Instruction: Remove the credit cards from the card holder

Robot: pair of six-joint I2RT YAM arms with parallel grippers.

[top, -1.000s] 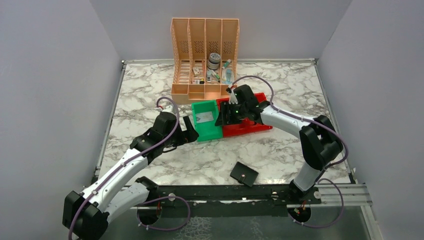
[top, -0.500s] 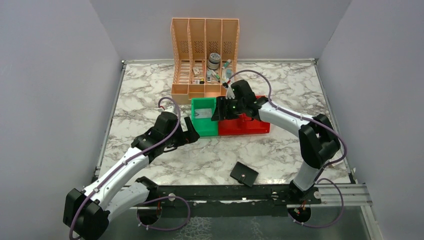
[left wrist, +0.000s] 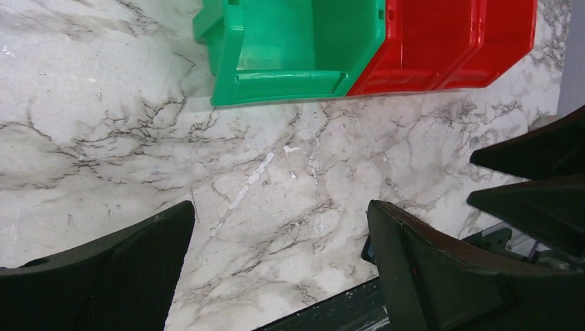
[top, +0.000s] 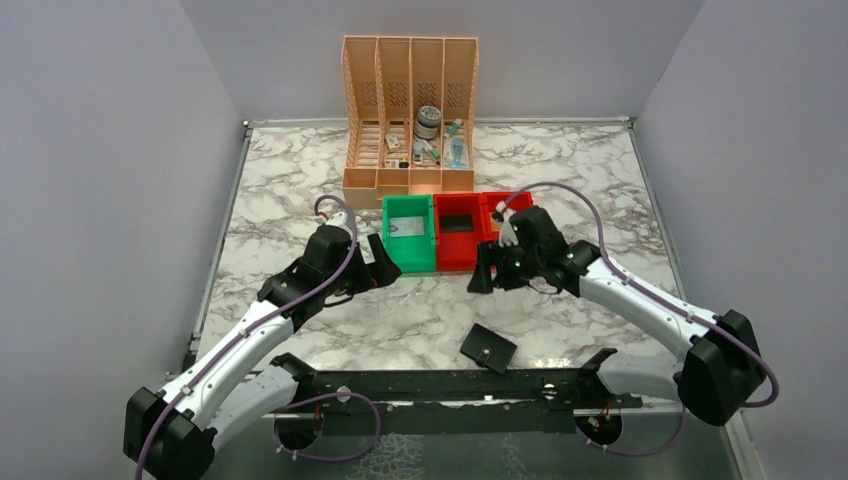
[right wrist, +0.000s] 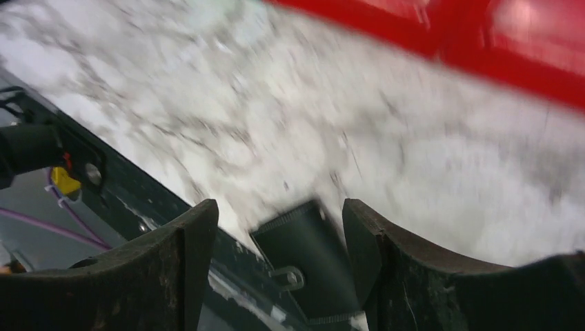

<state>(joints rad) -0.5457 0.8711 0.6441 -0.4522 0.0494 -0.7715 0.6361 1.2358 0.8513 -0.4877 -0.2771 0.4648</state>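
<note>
Our left gripper (top: 383, 262) hangs spread and empty beside the green bin (top: 412, 262), probably parked clear of the work. Our right gripper (top: 487, 278), jaws apart and holding nothing, leans towards the card holder (top: 488, 348), which lies flat by the table's (top: 300, 180) near edge. We cannot tell whether the small patches inside the green bin and red bins (top: 458, 258) are credit cards, and the right wrist view is blurred.

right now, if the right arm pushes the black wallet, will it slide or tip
The wallet lies flat and thin on the marble table, so it would probably slide, not tip or roll. It looks small, likely light. Lying so flat, its edges may be hard to catch.
</note>
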